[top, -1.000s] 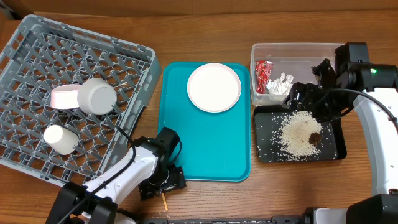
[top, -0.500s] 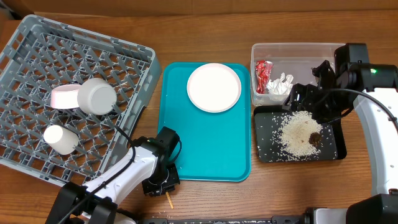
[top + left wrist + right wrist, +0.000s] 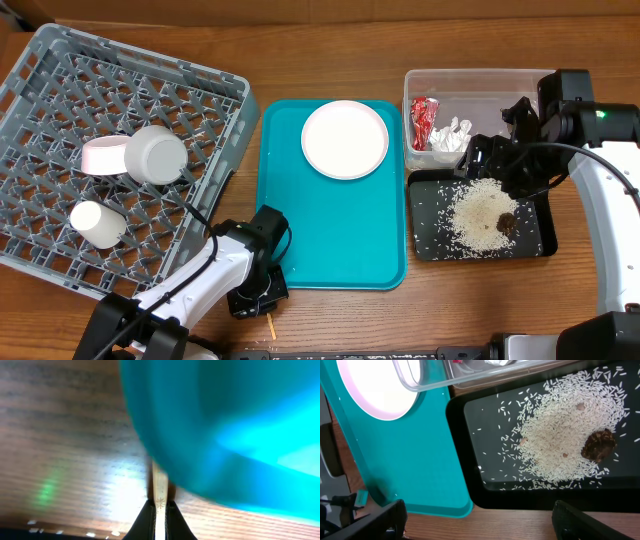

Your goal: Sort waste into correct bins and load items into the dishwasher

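My left gripper (image 3: 258,295) sits low at the teal tray's front left corner, shut on the wooden chopsticks (image 3: 160,491), whose tip (image 3: 268,322) pokes out toward the table edge. In the left wrist view the chopsticks run between the two dark fingers (image 3: 145,520). The white plate (image 3: 344,140) lies on the teal tray (image 3: 330,240). Pink bowl (image 3: 100,156), white bowl (image 3: 158,154) and cup (image 3: 97,224) rest in the grey rack (image 3: 60,90). My right gripper (image 3: 480,525) hangs open over the black tray (image 3: 428,235), which holds rice (image 3: 478,215) and a brown lump (image 3: 508,220).
The clear tub (image 3: 480,85) behind the black tray holds the red-and-white wrapper (image 3: 421,122) and the tissue (image 3: 450,136). The teal tray's edge lies right beside the left gripper and fills the upper right of the left wrist view.
My left gripper has gone from open to shut on the chopsticks beside the teal tray's corner. The right arm has not moved.
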Robot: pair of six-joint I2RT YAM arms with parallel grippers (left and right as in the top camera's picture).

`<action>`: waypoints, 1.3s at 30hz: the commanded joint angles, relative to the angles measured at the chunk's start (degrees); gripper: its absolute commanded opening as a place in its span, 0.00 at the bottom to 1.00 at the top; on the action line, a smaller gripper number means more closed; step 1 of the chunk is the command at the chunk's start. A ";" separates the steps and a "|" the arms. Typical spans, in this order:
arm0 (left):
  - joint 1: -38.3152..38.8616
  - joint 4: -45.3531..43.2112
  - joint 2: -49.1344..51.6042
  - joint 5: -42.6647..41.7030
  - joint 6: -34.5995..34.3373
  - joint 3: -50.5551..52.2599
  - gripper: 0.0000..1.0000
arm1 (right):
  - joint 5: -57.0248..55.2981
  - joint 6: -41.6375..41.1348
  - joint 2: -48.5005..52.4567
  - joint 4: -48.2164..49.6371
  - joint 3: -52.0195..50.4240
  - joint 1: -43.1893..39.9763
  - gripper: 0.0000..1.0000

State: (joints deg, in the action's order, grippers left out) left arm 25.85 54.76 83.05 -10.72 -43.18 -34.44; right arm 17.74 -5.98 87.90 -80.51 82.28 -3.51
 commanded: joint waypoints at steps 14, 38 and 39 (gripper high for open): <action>-4.48 17.38 0.17 15.82 15.89 -29.77 0.04 | -0.11 0.02 -1.60 0.24 1.46 0.07 0.94; -29.20 4.85 12.63 21.64 65.77 -44.02 0.04 | -0.13 0.00 -1.60 0.22 1.46 0.07 0.94; -29.20 5.07 13.57 21.66 65.61 -44.02 0.04 | -0.13 0.00 -1.60 0.22 1.46 0.07 0.94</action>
State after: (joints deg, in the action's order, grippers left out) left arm -3.38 59.18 93.47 10.59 23.16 -77.65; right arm 17.74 -5.98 87.90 -80.55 82.28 -3.49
